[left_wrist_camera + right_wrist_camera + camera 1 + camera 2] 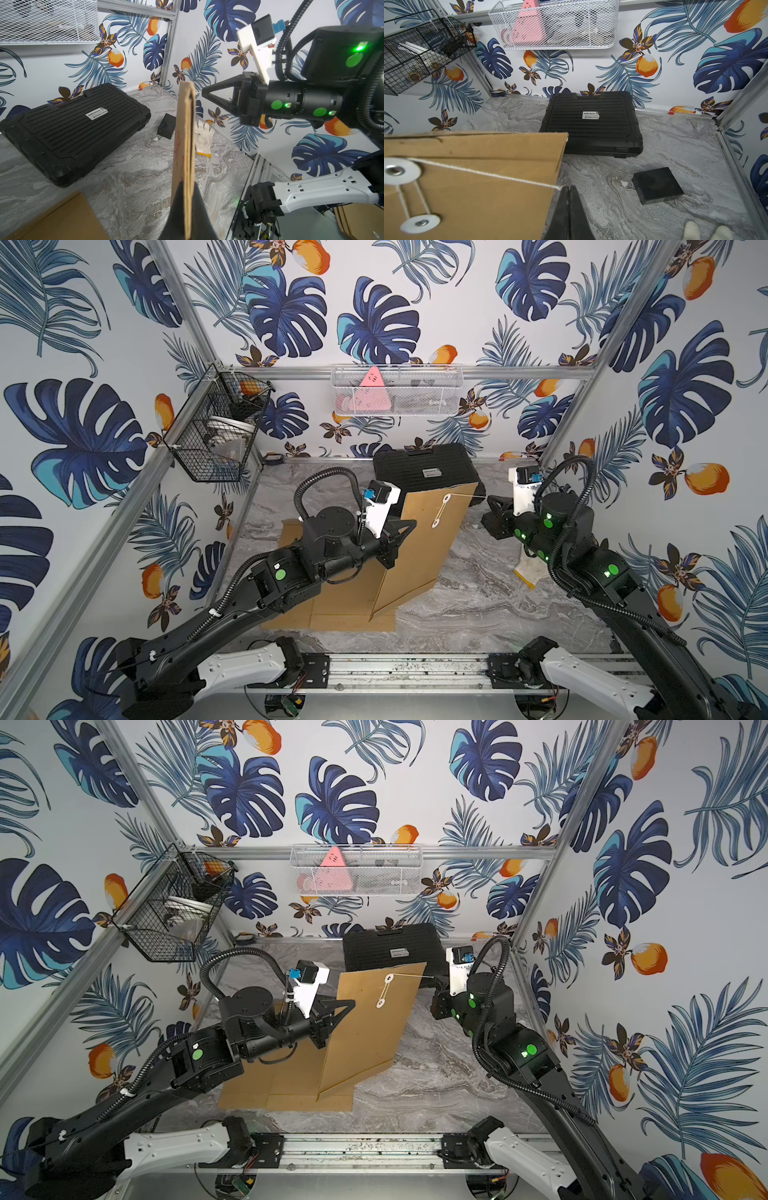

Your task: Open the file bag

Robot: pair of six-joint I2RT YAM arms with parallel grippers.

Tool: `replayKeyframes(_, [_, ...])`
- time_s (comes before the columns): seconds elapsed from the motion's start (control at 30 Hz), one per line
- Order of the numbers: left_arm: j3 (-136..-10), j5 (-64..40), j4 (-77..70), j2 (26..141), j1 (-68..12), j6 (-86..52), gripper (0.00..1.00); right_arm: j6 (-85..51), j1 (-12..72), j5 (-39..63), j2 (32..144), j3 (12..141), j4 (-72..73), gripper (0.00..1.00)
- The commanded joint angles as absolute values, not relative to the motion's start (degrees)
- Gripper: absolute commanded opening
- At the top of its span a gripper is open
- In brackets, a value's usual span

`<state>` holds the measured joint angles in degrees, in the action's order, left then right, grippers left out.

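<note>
The file bag [424, 547] is a brown paper envelope held up in the air over mid-table, seen in both top views [365, 1036]. My left gripper [411, 525] is shut on its left edge, and the left wrist view shows the black fingers pinching the bag [185, 135]. A white string [483, 173] runs taut from the upper white disc [398, 170] on the flap to my right gripper [568, 188], which is shut on the string's end just right of the bag. The string still loops down to the lower disc [420, 223]. The flap lies flat.
A black tool case [424, 468] lies behind the bag. A small black box [657, 185] and a white glove [202, 135] lie at the right. Flat brown envelopes [328, 605] lie under the left arm. Wire baskets [395, 389] hang on the walls.
</note>
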<state>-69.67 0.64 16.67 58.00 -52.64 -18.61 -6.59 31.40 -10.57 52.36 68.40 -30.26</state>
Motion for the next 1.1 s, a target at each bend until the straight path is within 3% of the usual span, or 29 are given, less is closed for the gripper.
replayKeyframes(0.0, [-68.31, 0.72, 10.45, 56.92, -52.65, -22.25, 0.0, -6.68, 31.43, -9.61, 52.75, 68.55, -30.21, 0.0])
replayKeyframes(0.4, [-67.02, 5.15, 4.4, 57.15, -52.65, -26.37, 0.0, -5.53, 31.42, -3.49, 53.88, 68.05, -27.98, 0.0])
replayKeyframes(1.07, [-82.74, 3.27, 10.19, 67.69, -52.47, -20.7, 0.0, -4.91, 31.45, 3.17, 54.33, 67.2, -24.74, 0.0])
